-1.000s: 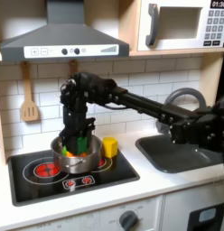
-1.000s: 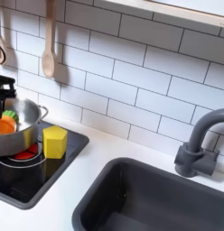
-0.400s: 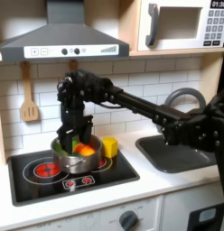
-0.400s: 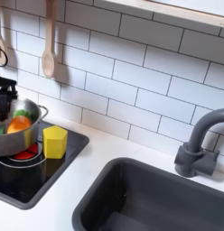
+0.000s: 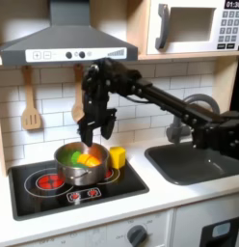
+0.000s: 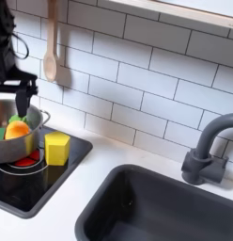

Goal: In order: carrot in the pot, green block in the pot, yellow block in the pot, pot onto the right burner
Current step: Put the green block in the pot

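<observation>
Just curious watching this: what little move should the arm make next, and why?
Probably lower the gripper onto the yellow block: the carrot and green block already lie in the pot, while yellow sits outside.

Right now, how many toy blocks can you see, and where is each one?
2. The green block lies inside the pot beside the carrot. The yellow block stands on the stovetop, just off the pot's right side in both exterior views. More could be hidden inside.
</observation>
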